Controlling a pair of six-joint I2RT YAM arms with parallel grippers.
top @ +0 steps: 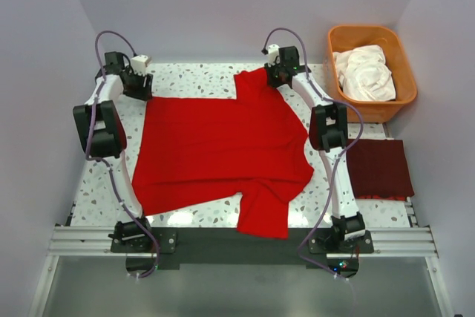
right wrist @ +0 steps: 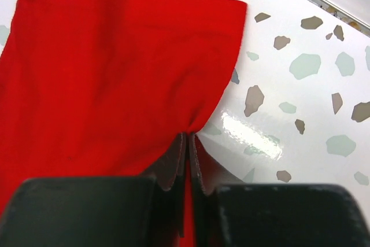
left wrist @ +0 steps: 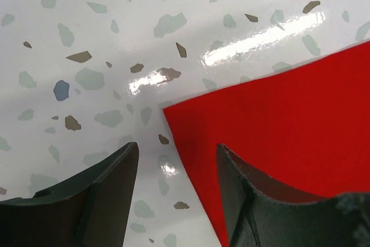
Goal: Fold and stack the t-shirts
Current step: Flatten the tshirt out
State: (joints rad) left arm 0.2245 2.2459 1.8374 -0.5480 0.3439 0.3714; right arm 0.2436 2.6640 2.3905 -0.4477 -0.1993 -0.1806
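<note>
Red t-shirt (top: pixel 223 146) lies spread flat; right pincer (right wrist: pixel 189 143) is clamped on its sleeve edge, left pincer (left wrist: pixel 176 153) gapes apart, a hem corner apparently inside the gap.

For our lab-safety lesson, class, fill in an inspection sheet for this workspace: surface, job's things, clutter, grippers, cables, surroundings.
Surface: speckled white table, glossy, with glare patches.
Job's things: red t-shirt spread flat, its near sleeve reaching the table's near edge; dark red folded cloth at the right; white garments in the orange basket, far right.
Clutter: nothing seen.
Grippers: left gripper open at the shirt's far-left corner; right gripper shut on the shirt's far sleeve.
Cables: purple cables loop along both arms.
Surroundings: plain pale walls on three sides.
</note>
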